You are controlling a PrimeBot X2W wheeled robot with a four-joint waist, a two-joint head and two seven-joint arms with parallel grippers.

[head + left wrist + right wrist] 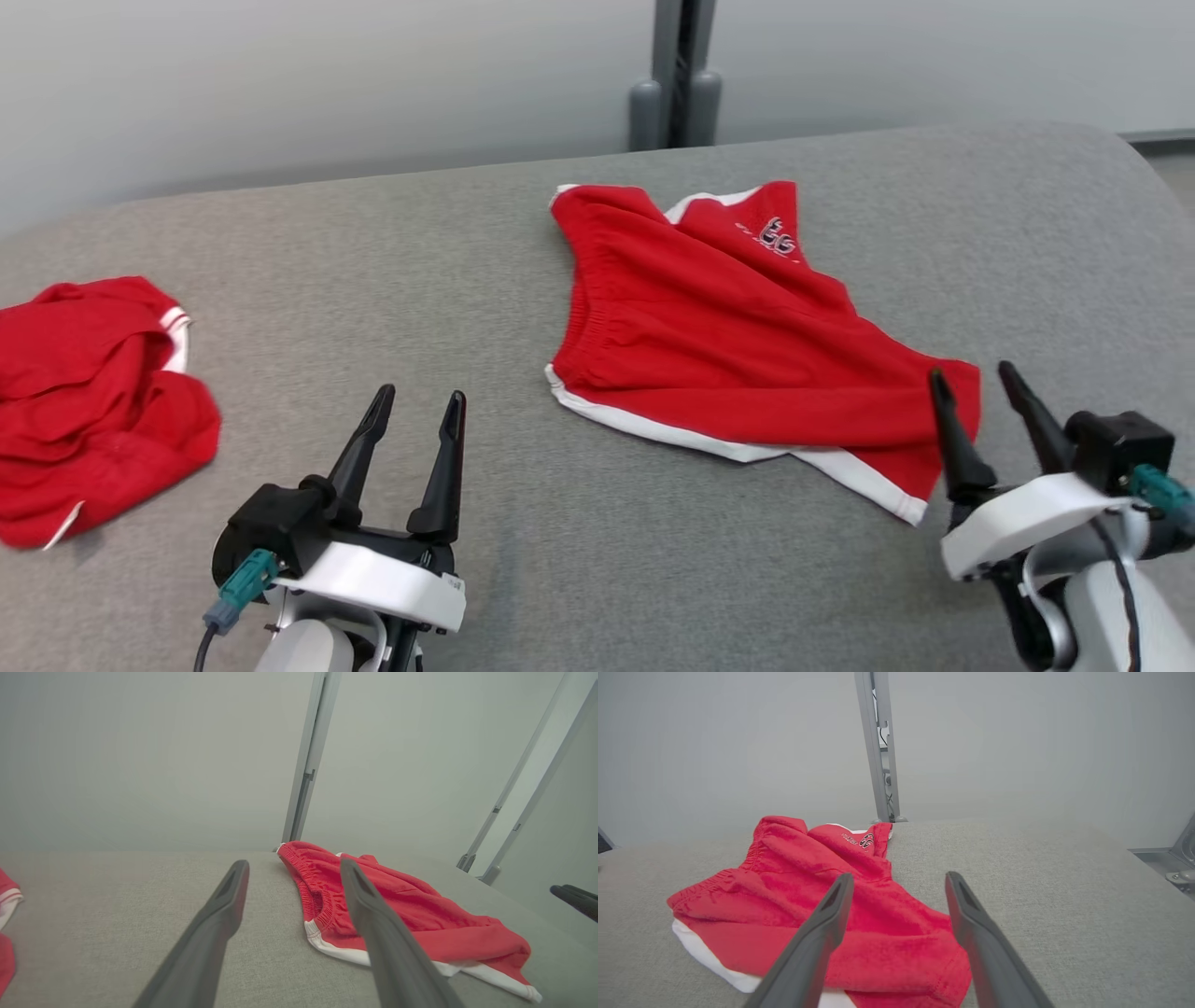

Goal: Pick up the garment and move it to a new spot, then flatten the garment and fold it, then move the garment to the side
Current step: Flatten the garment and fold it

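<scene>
Garment: red shorts lie rumpled, centre-right on the grey cushion | Left gripper: wide, empty, apart from cloth | Right gripper: wide, empty, at the near corner | Judged: placed; flattening, folding and setting aside outstanding

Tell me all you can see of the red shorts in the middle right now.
The red shorts look like soft knit, with white trim, a gathered elastic waistband and a small logo. They lie loosely folded and wrinkled on the grey padded surface. The open right gripper is at their near right corner, gripping nothing.
</scene>
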